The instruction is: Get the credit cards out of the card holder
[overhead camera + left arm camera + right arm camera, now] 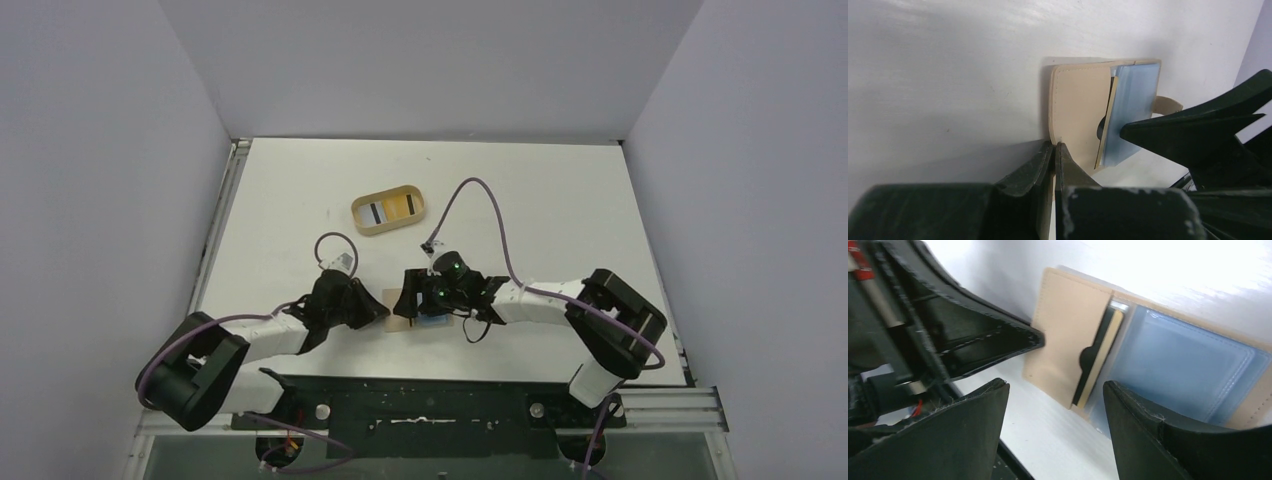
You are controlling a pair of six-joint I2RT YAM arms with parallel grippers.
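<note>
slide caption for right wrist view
open right gripper above unfolded card holder, credit cards in its pocket, left gripper at its edge

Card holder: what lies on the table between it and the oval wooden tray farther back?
Nothing: the top view shows only bare white table between the card holder and the tray.

Tan card holder, seemingly light-blue pocket

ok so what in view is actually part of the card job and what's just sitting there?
In the job: card holder, light blue pocket in it, cards edge-on in its slot, left hand shut on the holder's edge, right hand open above it.
Just sitting: wooden tray farther back, two striped cards in it.
</note>
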